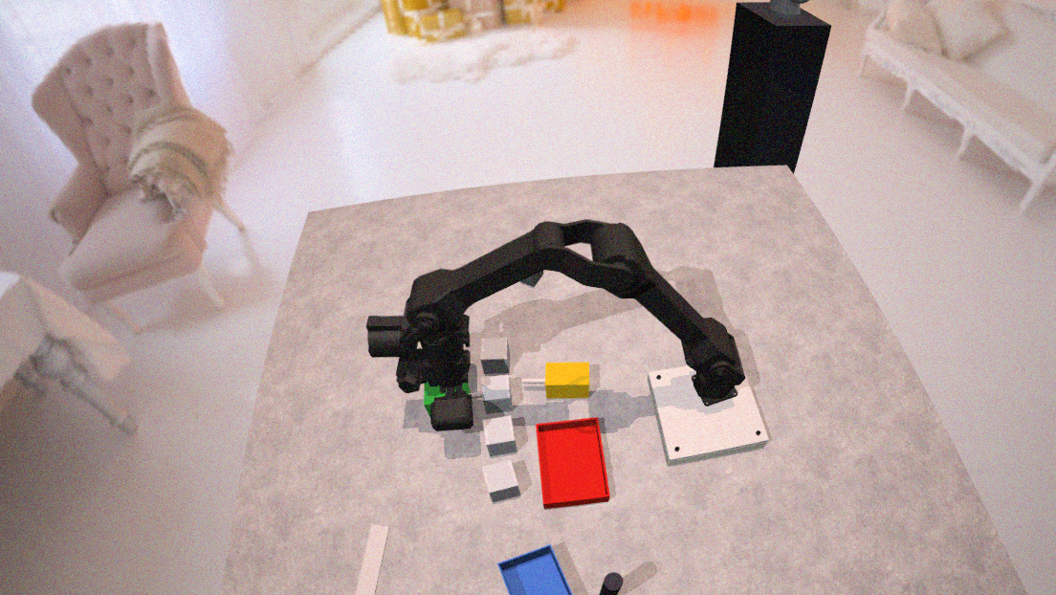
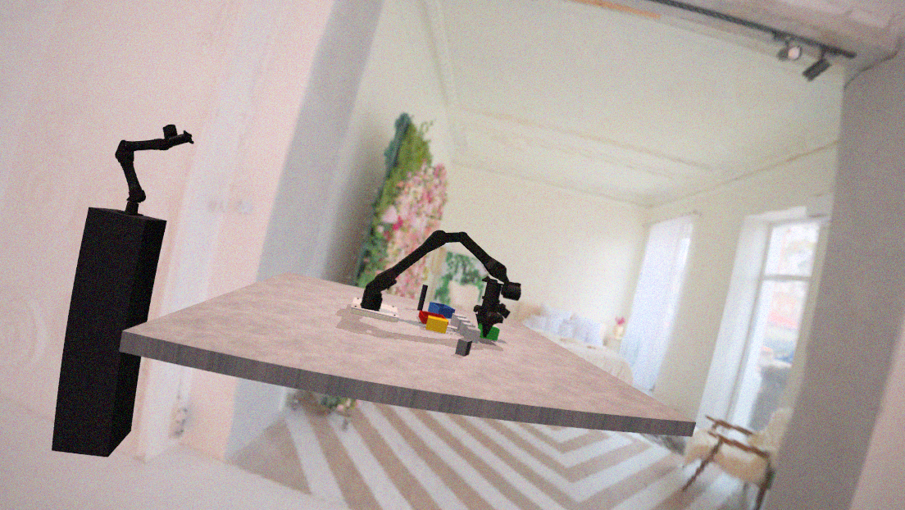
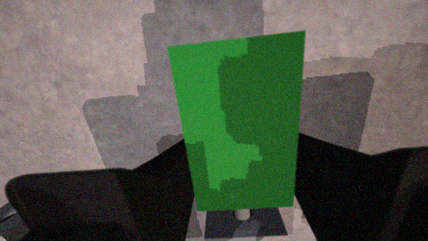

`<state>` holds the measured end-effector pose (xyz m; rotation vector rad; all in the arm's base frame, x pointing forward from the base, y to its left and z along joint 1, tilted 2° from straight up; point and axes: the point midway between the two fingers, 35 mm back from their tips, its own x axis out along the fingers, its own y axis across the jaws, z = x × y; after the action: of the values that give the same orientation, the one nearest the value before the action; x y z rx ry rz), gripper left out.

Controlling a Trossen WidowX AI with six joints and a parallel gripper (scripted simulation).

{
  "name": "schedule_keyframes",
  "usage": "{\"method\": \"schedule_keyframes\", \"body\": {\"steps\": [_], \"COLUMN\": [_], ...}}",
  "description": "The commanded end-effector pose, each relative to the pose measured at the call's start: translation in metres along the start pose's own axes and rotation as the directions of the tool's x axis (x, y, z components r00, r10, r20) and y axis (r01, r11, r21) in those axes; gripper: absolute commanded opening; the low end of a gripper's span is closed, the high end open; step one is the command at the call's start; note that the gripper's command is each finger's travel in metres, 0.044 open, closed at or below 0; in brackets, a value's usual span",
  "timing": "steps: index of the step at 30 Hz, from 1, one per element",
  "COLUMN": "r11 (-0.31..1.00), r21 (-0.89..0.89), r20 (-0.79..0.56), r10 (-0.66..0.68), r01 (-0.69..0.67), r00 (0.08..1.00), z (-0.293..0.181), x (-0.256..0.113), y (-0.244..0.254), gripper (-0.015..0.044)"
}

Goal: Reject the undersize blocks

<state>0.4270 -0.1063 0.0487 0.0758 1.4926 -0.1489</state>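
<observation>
Under your fingers, table, with the gripper low over it. Your arm arches back from the fingers to the white base plate, well apart from them. Past that, off the table, a black pedestal.

Red tray: base side of your fingers, beyond the block row, no block in it. Blue tray is farther from the fingers than red, cut off by the top view's edge.

You've got the green gauge pinched, one finger each side of its handle. Yellow gauge lies across the row from your fingers, its pin toward them.

Four blocks in a row on the base side of the fingers. Second block is straight ahead of them; first block sits one side, third block and fourth block the other. Fifth dark block is apart, past the first, partly behind your arm from above.

Green pin points from the fingers at the second block, end at its dark hole. Can't tell how deep. Handle stands off the block.
</observation>
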Motion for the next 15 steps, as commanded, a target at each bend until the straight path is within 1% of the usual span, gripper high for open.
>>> {"method": "schedule_keyframes", "body": {"steps": [1, 15], "r11": [1.000, 1.000], "r21": [-0.005, -0.005], "r20": [0.013, 0.013], "r10": [-0.001, -0.001], "r01": [0.001, 0.001], "r00": [1.000, 1.000], "z": [0.0006, -0.0037], "x": [-0.0045, -0.0043], "y": [-0.0002, -0.0003], "gripper": [0.0000, 0.0000]}}
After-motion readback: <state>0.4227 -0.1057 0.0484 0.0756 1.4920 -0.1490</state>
